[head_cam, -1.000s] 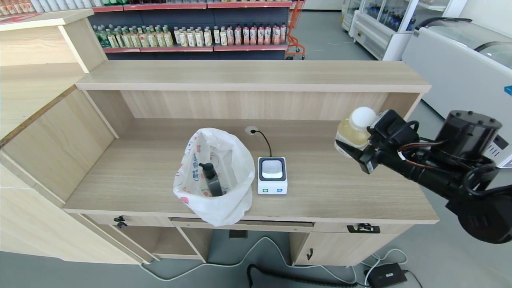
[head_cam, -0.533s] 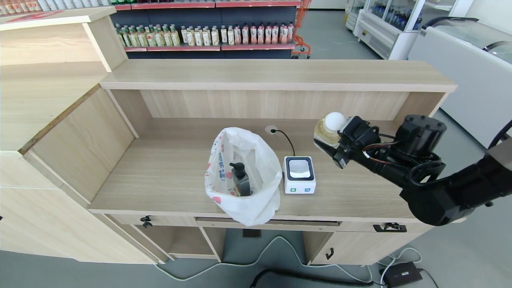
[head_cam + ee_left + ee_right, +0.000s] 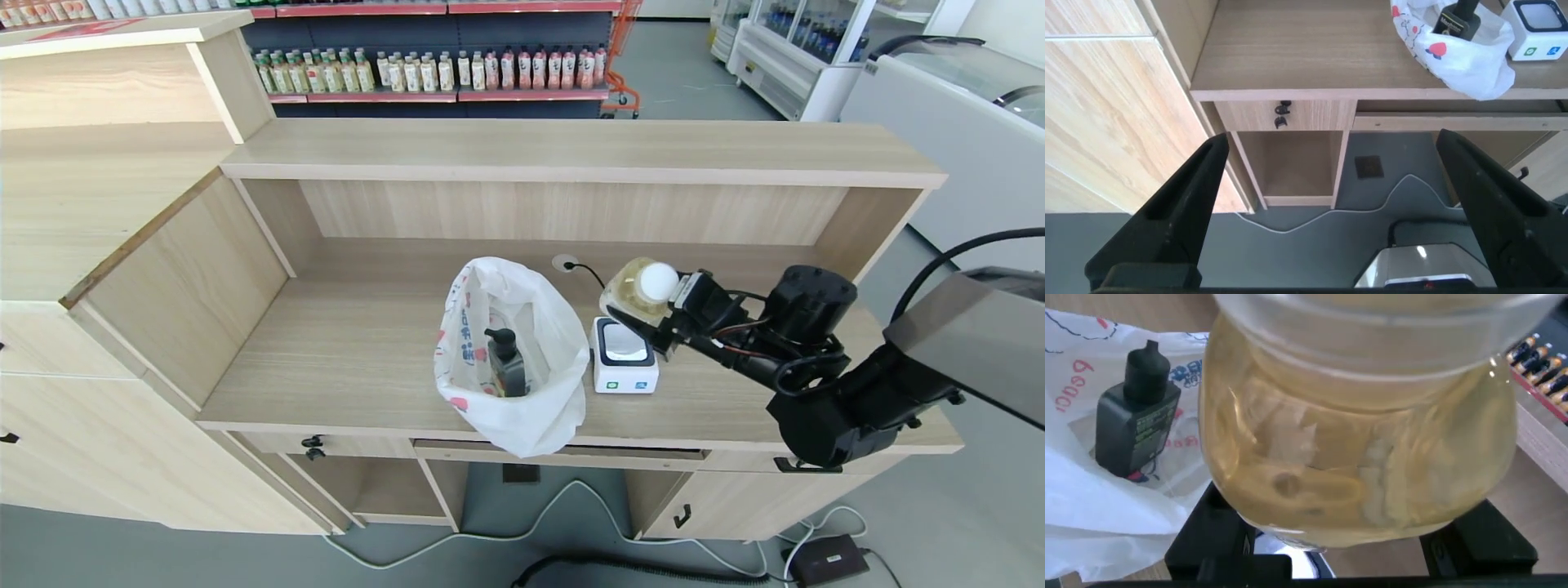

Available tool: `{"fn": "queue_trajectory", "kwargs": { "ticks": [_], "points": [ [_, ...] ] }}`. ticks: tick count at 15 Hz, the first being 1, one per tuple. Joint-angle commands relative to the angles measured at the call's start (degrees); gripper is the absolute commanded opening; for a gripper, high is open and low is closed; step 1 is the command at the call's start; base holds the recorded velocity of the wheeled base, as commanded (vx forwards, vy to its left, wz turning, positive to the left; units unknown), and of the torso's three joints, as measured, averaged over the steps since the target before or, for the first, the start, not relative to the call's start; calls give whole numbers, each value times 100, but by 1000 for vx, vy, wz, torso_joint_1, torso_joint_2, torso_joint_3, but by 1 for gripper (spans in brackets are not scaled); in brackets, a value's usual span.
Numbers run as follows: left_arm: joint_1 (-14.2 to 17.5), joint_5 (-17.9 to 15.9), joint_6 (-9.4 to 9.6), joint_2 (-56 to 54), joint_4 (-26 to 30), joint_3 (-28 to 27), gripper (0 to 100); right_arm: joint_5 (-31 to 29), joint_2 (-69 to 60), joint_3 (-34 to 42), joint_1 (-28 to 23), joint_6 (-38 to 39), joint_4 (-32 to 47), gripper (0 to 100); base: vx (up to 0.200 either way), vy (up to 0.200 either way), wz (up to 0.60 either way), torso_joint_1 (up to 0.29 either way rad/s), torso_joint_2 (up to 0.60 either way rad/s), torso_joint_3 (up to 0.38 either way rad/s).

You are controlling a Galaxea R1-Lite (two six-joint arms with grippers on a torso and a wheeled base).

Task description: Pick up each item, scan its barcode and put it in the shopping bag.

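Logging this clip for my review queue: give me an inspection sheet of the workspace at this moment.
Surface: wooden counter with a raised back ledge.
Job's things: shopping bag stands open with a black pump bottle inside; scanner beside it; jar of yellowish liquid held over the scanner.
Clutter: nothing seen.
Grippers: right gripper shut on the jar; left gripper open, raised in front of the counter.
Cables: scanner cable runs to a hole in the counter; white cable and power brick on the floor.
Surroundings: drink shelves, freezers.
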Motion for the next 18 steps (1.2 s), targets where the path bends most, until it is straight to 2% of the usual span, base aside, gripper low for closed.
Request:
{"fn": "queue_trajectory", "kwargs": {
  "ticks": [1,7,13,18],
  "points": [
    [2,3,2,0,2,0,100,236,428,-100,-93,8,-149,0,0,0,0,0,0,0],
    [2,3,-7,0,2,0,100,799,1000,-584,-409,-1,-535,0,0,0,0,0,0,0],
    [2,3,2,0,2,0,100,799,1333,-1050,-462,-54,-535,0,0,0,0,0,0,0],
    [2,3,2,9,2,0,100,799,1483,-1111,-462,-71,-553,0,0,0,0,0,0,0]
  ]
}}
